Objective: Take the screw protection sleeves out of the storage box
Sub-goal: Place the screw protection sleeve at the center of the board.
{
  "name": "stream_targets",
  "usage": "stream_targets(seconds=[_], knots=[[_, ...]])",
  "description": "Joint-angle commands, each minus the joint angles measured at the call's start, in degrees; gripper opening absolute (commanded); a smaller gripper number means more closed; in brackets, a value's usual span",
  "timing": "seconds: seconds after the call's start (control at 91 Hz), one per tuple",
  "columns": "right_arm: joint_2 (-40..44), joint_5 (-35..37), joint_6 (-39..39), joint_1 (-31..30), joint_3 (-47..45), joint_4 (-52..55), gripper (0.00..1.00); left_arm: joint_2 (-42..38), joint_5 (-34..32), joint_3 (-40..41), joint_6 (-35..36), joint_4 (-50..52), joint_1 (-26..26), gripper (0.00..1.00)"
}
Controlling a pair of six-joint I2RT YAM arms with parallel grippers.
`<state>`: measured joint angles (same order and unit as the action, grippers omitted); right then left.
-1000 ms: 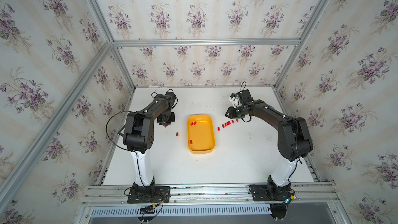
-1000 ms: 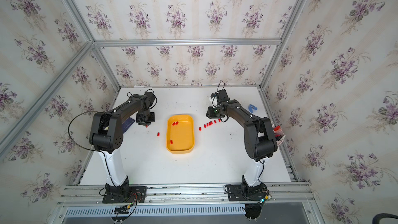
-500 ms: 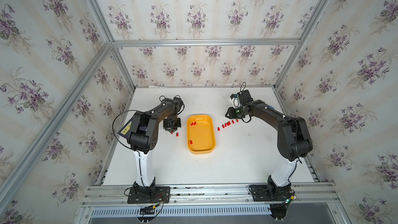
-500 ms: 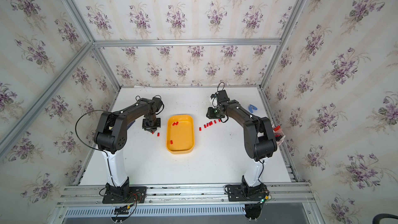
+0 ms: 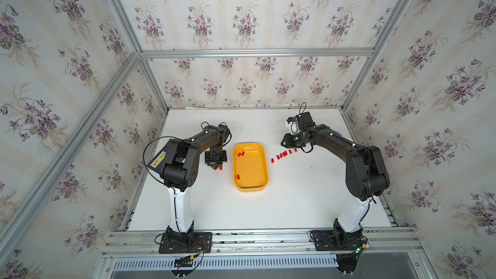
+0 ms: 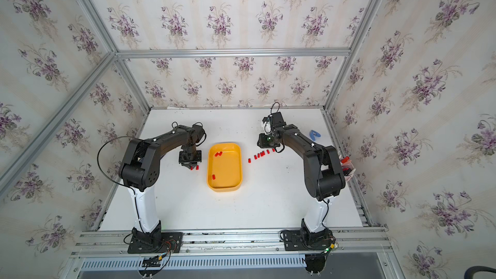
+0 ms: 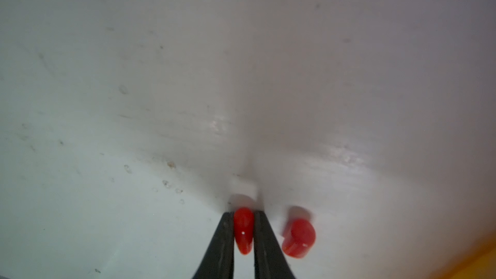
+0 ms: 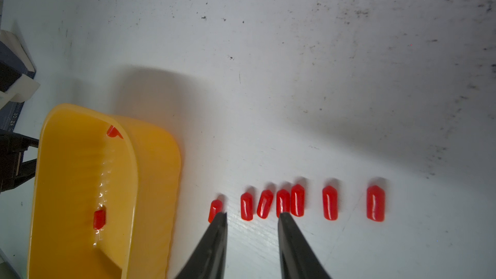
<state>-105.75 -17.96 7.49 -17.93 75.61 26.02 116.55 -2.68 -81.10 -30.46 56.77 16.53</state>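
Presently catalogued: screw protection sleeves (image 5: 240, 154), tiny red plastic caps. Location: three inside the storage box (image 5: 251, 189), centre of both top views; seven lined up on the table (image 5: 295, 199) right of it; one loose left of it. Left gripper (image 7: 243, 213): jaws clamped on a further sleeve. Right gripper (image 8: 252, 214): jaws apart, empty. Handling, judged: featherlight, smooth, apt to roll; pinch across the barrel. Obscured: left wrist view blurred, table contact uncertain.

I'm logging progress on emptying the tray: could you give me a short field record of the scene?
storage box: yellow, three red sleeves inside
row right of box: seven sleeves on table
left gripper: fingers shut on one sleeve; another sleeve lies beside
right gripper: fingers open, empty, over the row
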Motion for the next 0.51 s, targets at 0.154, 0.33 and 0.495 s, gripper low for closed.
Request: stream_targets(seconds=[0.154, 0.33, 0.495], knots=[[0.11, 0.66, -0.45, 0.0, 0.0, 0.7, 0.37, -0.35, -0.49, -0.26, -0.99, -0.28, -0.01, 0.32], [0.14, 0.58, -0.37, 0.0, -0.14, 0.61, 0.37, -1.29, -1.14, -0.79, -0.72, 0.43, -0.01, 0.35], [0.2, 0.73, -0.37, 0.03, 0.14, 0.79, 0.37, -3.54, -1.36, -1.66, -0.88, 1.39, -0.01, 0.4]])
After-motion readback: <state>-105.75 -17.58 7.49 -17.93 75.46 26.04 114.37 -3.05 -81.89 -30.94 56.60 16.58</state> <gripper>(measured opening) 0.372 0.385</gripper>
